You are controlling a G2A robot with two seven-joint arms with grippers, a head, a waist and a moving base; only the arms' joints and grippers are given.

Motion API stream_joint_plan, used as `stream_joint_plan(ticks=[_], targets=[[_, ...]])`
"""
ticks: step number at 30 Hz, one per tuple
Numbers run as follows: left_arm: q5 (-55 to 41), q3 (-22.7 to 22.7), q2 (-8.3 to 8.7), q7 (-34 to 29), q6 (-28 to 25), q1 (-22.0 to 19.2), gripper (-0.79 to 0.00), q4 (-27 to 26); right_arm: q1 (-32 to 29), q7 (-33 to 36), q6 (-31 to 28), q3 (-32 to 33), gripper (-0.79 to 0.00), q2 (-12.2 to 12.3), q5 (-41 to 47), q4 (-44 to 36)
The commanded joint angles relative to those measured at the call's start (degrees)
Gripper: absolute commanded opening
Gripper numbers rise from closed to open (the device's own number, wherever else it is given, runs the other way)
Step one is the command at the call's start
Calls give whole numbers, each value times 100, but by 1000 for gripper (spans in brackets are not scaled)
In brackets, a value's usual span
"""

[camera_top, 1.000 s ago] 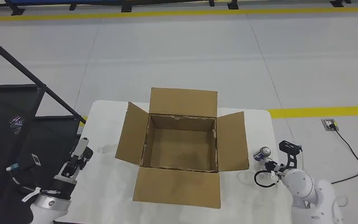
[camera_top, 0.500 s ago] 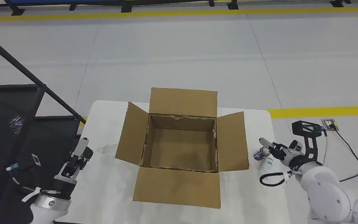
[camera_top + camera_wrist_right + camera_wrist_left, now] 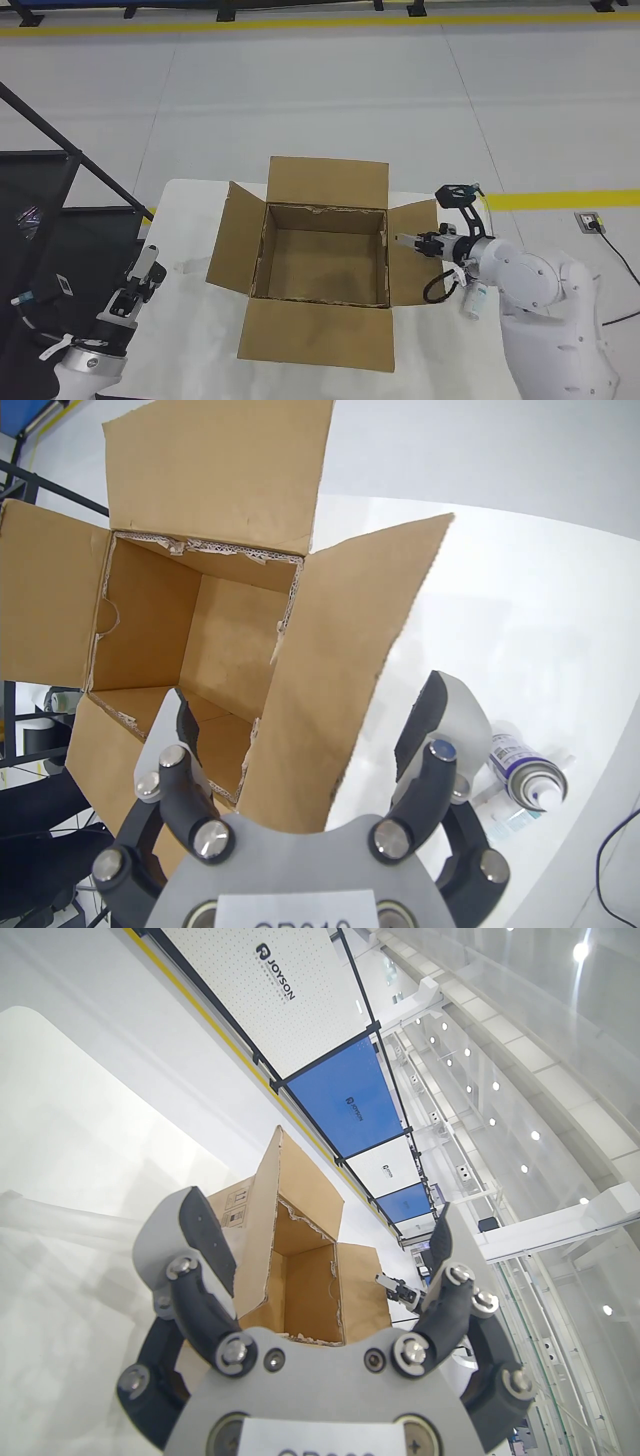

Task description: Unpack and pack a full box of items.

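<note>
So, box (image 3: 325, 265) is set midway on the table (image 3: 200, 215), flaps splayed. Over the right flap's edge the right gripper (image 3: 305, 700) is held spread; left gripper (image 3: 320, 1223) is held spread at the table's left edge.

box (image 3: 328, 182) on the table (image 3: 190, 215), centred; spray can (image 3: 526, 769) lies right of the box.

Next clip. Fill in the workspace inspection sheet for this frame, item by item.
Surface: white table, box at centre.
Job's things: cardboard box open, flaps spread, nothing inside; spray can and small clear bottle on the table beyond its right flap.
Clutter: nothing seen.
Claws: left claw open, empty, left of box; right claw open, empty, over right flap.
Cables: black loop near right claw; floor lead.
Surroundings: black frame, grey floor, yellow lines.
</note>
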Motion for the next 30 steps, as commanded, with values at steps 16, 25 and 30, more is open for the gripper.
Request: stream_joint_plan(ticks=[16, 25, 30], targets=[[0, 0, 0, 0, 0, 0, 0, 0, 187, -101, 218, -769, 0, 62, -21, 47], [0, 0, 0, 0, 0, 0, 0, 0, -764, -2, 833, -410, 0, 200, -991, -1568], [0, 0, 0, 0, 0, 0, 0, 0, -1451, 270, 1119, -183, 0, 264, -1690, -2503]])
